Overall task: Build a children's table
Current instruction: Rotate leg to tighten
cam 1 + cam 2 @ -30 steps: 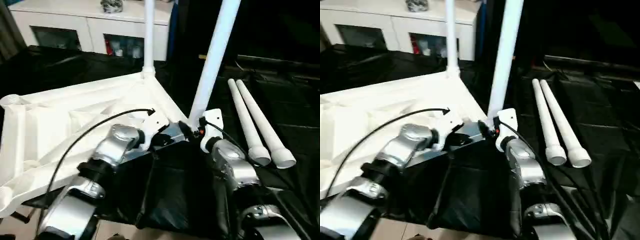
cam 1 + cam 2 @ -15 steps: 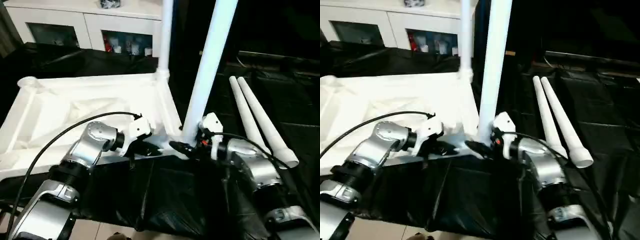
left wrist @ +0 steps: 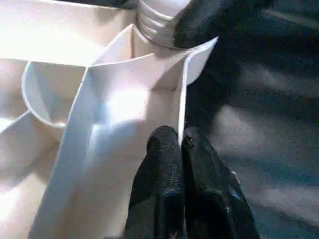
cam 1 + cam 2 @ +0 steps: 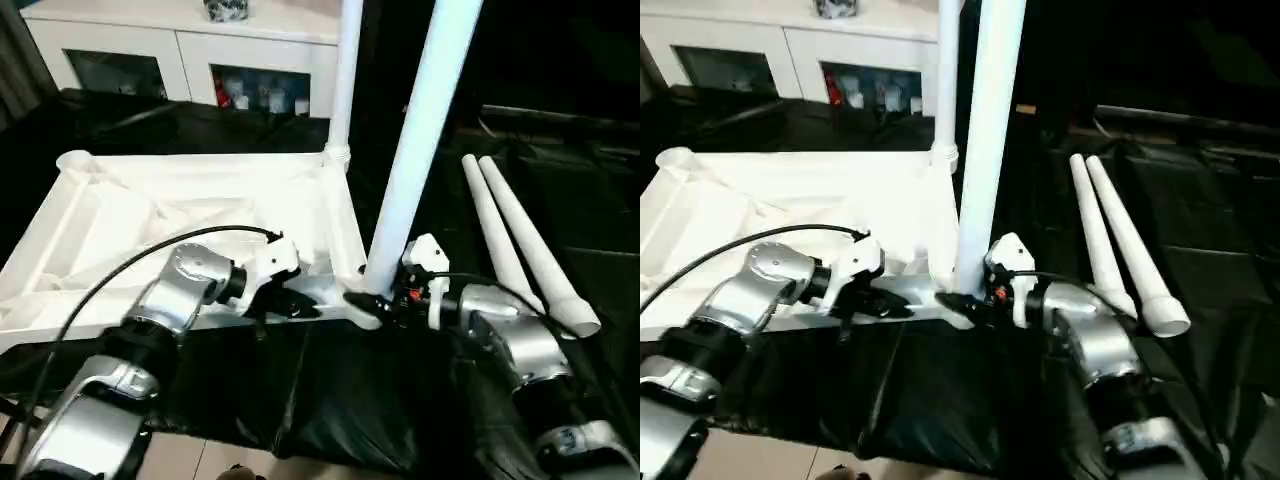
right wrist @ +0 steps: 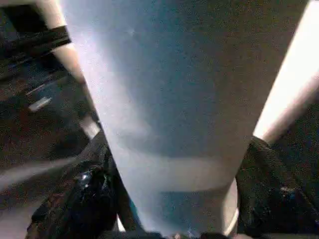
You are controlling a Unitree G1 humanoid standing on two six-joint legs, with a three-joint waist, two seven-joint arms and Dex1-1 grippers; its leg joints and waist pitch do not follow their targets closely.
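The white tabletop [image 4: 150, 215] lies ribbed side up on the black cloth. One leg [image 4: 346, 70] stands upright in its far right corner socket. A second leg [image 4: 415, 150] stands at the near right corner, and my right gripper [image 4: 375, 300] is shut on its base, a finger [image 5: 92, 199] against each side. My left gripper [image 4: 290, 303] is shut on the thin wall of the tabletop's near rim [image 3: 182, 89], just left of that corner. Two loose legs [image 4: 525, 255] lie side by side on the cloth to the right.
A white cabinet [image 4: 180, 45] with glass doors stands behind the tabletop. Black cloth [image 4: 330, 390] covers the work surface and hangs over its near edge. A black cable [image 4: 130, 270] arcs over my left forearm.
The view has shifted. The tabletop now lies straighter across the view and the near leg leans about as before. My right gripper's fingers have drawn in around the leg's base. The left gripper keeps its hold on the rim.
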